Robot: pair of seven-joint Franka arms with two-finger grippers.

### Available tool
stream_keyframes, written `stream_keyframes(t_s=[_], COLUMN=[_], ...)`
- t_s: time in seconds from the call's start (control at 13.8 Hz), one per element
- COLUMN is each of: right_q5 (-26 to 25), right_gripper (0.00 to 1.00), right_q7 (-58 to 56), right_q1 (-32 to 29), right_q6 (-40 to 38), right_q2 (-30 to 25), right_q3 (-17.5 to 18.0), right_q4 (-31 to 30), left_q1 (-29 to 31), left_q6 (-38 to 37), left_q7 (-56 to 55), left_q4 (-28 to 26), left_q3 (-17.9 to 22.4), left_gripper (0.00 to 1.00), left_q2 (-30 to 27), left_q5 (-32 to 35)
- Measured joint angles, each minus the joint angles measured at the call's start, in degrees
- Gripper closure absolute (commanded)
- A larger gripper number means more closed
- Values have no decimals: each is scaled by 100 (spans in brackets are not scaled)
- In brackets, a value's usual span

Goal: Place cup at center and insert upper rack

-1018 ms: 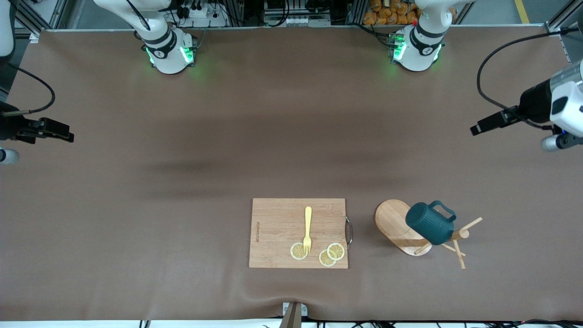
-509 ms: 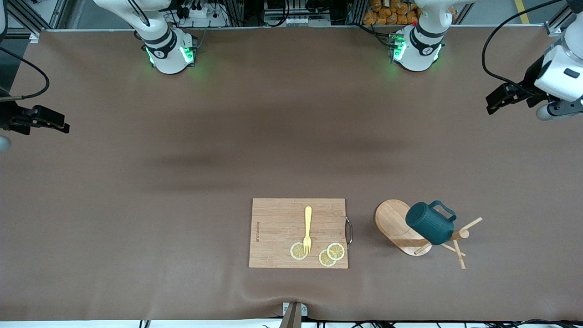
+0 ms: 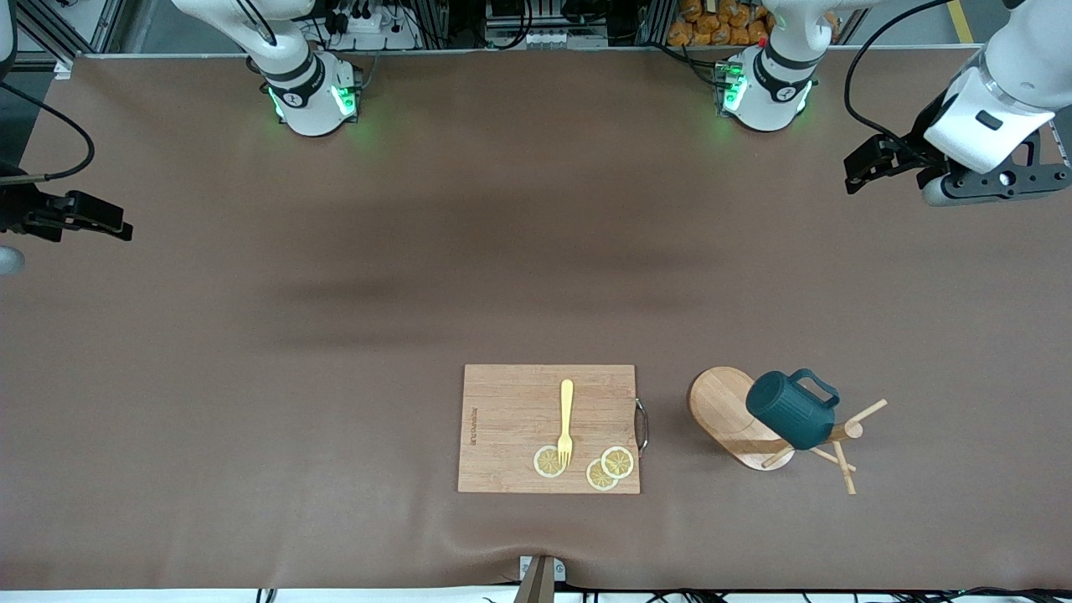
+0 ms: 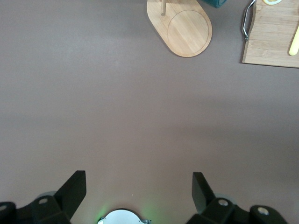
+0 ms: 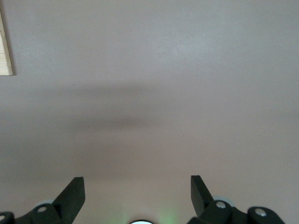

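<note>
The dark teal cup (image 3: 791, 410) hangs on the wooden upper rack (image 3: 727, 414), which stands on the table toward the left arm's end, nearer the front camera. Its pegs stick out past the cup. In the left wrist view the rack's oval base (image 4: 187, 28) shows, and only a sliver of the cup (image 4: 215, 2). My left gripper (image 4: 138, 177) is open and empty, up in the air over bare table at the left arm's end (image 3: 988, 180). My right gripper (image 5: 136, 179) is open and empty over bare table at the right arm's end.
A rectangular wooden cutting board (image 3: 548, 427) lies beside the rack, toward the table's middle. It carries a yellow fork (image 3: 566, 419) and three lemon slices (image 3: 610, 467). Its metal handle (image 3: 642, 425) faces the rack. The board's edge also shows in the right wrist view (image 5: 4, 46).
My left arm's hand has risen toward the bases and swung inward over the table. My right arm's hand has barely shifted. Cup, rack and board have not moved.
</note>
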Motion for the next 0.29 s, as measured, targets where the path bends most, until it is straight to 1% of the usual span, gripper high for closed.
stream_keyframes(t_s=[0.29], right_q5=[14], right_gripper=[0], right_q7=[18], right_q1=[-7], right_q6=[-47], right_q2=[0], right_q3=[-5], right_q4=[-10], left_q1=[15], left_q6=[-13], left_q7=[19], left_q4=[0], left_q3=[85], left_gripper=[0], left_q2=[82], left_q5=[-1])
